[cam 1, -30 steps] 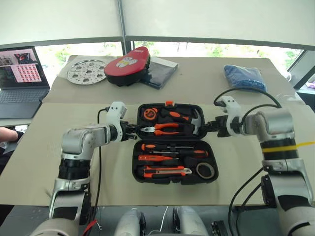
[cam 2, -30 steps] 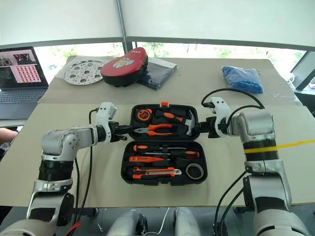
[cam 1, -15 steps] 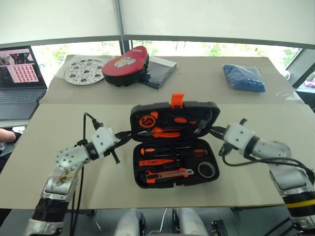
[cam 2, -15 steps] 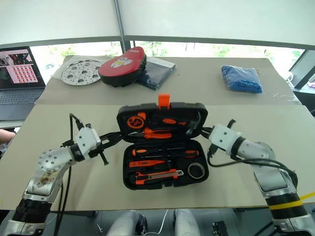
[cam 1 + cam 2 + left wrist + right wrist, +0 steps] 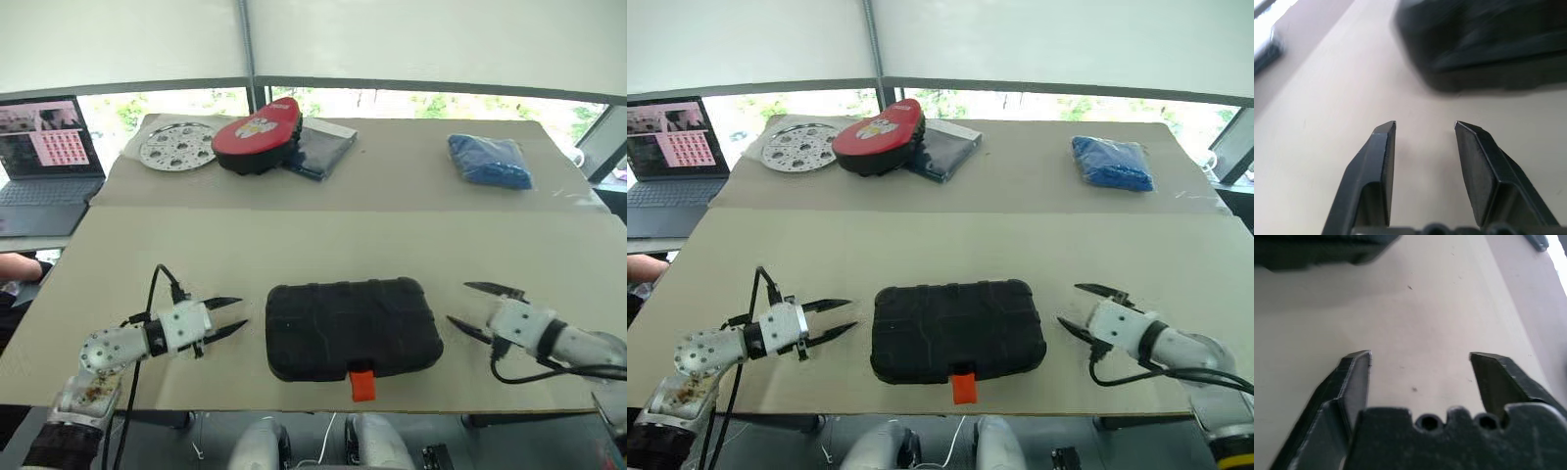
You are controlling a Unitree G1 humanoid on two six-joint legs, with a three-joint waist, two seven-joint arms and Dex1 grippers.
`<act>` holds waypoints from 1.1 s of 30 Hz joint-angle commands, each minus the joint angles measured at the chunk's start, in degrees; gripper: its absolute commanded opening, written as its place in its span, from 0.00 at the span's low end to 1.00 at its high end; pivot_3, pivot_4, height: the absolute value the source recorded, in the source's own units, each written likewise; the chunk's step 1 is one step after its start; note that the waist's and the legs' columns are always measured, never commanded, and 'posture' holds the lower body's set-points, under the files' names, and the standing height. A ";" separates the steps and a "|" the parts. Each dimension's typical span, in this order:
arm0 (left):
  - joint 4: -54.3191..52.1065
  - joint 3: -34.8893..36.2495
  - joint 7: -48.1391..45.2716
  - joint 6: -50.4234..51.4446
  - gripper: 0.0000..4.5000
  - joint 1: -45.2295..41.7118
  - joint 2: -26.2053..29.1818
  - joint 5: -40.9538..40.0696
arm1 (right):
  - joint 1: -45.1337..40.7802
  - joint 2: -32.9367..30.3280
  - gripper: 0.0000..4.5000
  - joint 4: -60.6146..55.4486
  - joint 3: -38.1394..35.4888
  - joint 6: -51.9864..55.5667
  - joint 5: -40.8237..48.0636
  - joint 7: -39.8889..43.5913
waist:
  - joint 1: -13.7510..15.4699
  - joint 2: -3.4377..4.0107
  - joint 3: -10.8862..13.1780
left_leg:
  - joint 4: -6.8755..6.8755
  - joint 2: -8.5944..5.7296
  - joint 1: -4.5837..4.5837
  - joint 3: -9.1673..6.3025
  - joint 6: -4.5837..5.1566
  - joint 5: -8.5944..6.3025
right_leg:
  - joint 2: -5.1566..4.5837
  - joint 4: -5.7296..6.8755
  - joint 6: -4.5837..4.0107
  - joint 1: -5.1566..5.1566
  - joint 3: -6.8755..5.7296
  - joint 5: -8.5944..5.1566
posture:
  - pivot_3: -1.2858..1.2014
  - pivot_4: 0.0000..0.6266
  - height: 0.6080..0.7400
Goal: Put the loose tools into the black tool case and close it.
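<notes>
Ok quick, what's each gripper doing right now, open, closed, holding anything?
Left gripper: open, empty, beside the closed black tool case.
Right gripper: open, empty, on the case's other side.

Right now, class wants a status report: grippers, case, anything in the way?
Left gripper open, empty, beside case. Right gripper open, empty, on the other side. Black tool case shut, orange latch toward the robot. Nothing in the way.

We see a black tool case (image 5: 353, 327) of matt, rough-textured moulded plastic, with a smooth orange plastic latch (image 5: 361, 385). The counter (image 5: 294, 245) looks like plain, matt beige board. Behind sit a perforated, shiny metal disc (image 5: 176, 147), a glossy red-and-black pad (image 5: 257, 132) and a crinkled blue cloth-like bundle (image 5: 488, 160).
</notes>
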 commanded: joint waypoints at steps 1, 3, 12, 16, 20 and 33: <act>-1.67 0.97 -1.96 9.41 0.34 -3.59 0.50 -5.39 | 5.35 -2.65 0.54 -9.01 -5.56 6.84 9.14 5.97 | 0.21 0.00 0.00 | 0.00 -0.01 0.00 0.00 0.00 0.00 | -0.01 -0.01 0.00 0.00 0.00 0.00 | 0.52 0.24 1.00; -1.80 0.30 -2.12 13.09 0.22 -6.16 -0.01 -5.99 | 10.26 -4.28 0.39 -14.68 -7.22 12.32 12.93 9.48 | 0.19 0.00 0.00 | 0.01 -0.01 0.00 0.01 0.02 -0.01 | -0.03 -0.04 0.01 0.03 0.02 0.00 | 0.52 0.24 1.00; 2.62 -7.32 -4.13 23.58 0.00 -18.89 -4.10 -2.28 | 18.67 -4.70 0.01 -32.62 -0.70 26.17 10.20 11.03 | -0.12 -0.24 0.04 | 0.03 -0.07 -0.04 -0.10 0.01 -0.01 | 0.05 -0.06 0.06 0.05 0.02 -0.03 | 0.52 0.24 1.00; 3.88 -10.47 -5.02 27.41 0.00 -20.95 -3.64 0.61 | 12.58 -2.26 0.01 -34.11 6.39 31.38 6.02 8.77 | -0.45 -0.30 0.07 | 0.01 -0.10 -0.06 -0.13 -0.05 0.03 | 0.11 -0.04 0.02 -0.01 0.04 -0.06 | 0.52 0.24 1.00; 2.94 -11.33 -6.54 32.20 0.00 -20.69 -2.10 1.24 | 6.03 0.52 0.01 -32.63 11.13 33.43 2.84 7.45 | -0.67 -0.80 0.14 | 0.03 -0.06 -0.08 -0.19 -0.10 0.06 | 0.17 -0.04 -0.02 -0.03 -0.01 -0.08 | 0.52 0.24 1.00; -8.83 -4.77 -2.54 42.97 0.00 -14.27 -4.16 -5.44 | -16.87 10.55 0.01 -15.24 17.02 29.42 -5.20 4.60 | -1.23 -0.83 0.21 | 0.06 -0.05 0.01 -0.19 -0.18 0.14 | 0.10 0.15 -0.13 -0.05 0.01 -0.06 | 0.52 0.24 1.00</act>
